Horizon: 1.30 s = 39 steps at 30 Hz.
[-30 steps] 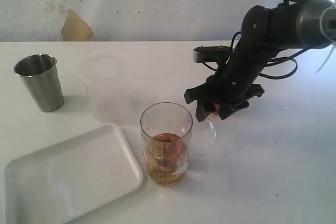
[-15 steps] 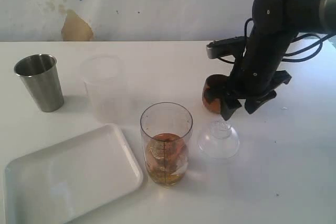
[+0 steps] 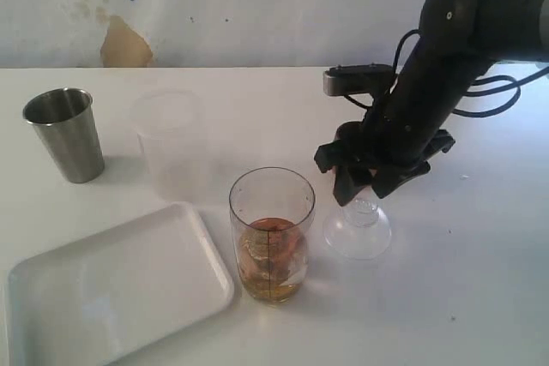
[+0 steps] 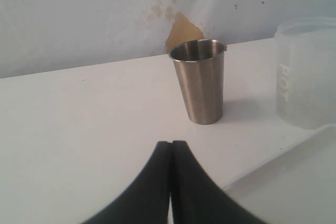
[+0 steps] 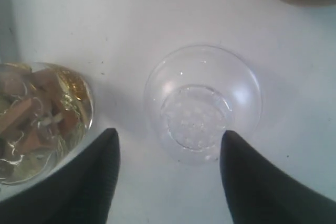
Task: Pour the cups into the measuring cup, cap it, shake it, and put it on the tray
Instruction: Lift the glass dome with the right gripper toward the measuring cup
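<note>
Raised letters that look like POT, set sideways on the wall of the frosted translucent cup (image 4: 307,72), just right of the steel tumbler (image 4: 199,82), black scale (image 3: 269,250) on the measuring cup (image 3: 287,199), marks too small to read

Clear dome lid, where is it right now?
The clear dome lid sits on the table, right of the measuring cup in the exterior view, under the right gripper.
</note>
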Tool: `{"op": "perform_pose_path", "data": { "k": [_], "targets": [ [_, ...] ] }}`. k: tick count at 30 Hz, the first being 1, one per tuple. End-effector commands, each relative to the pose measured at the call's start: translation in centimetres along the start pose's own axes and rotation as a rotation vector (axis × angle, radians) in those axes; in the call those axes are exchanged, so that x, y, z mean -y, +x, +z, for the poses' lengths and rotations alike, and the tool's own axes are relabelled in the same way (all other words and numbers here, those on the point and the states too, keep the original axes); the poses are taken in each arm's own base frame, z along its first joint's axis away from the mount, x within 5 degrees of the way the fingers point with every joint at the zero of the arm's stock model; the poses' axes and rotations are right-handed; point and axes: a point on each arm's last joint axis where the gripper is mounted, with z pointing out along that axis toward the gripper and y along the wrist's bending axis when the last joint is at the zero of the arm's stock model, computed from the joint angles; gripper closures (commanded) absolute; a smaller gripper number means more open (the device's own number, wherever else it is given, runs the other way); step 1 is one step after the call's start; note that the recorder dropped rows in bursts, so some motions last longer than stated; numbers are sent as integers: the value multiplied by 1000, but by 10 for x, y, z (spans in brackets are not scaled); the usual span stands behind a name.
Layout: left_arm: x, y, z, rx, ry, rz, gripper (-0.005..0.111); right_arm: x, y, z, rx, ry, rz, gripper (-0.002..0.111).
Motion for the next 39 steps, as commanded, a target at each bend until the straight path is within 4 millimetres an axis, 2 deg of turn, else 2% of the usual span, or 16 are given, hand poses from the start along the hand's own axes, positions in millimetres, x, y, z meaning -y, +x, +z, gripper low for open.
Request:
{"op": "perform_pose_path", "data": {
  "k": [1,24,26,29,33,39],
  "targets": [
    [0,0,0,10,0,-2,107,3,-1,7,-2,20,-17,55],
    [0,0,0,10,0,-2,107,14,-1,38,-62,61,-3,56],
    [0,0,0,10,0,-2,107,14,-1,37,-62,61,-2,60],
    [0,0,0,10,0,-2,107,14,-2,34,-61,60,-4,74],
    [0,0,0,10,0,-2,107,12,-1,19,-55,85,-58,109],
    [0,0,0,10,0,-2,107,9,8,-24,-8,162,-79,108]
  ]
}}
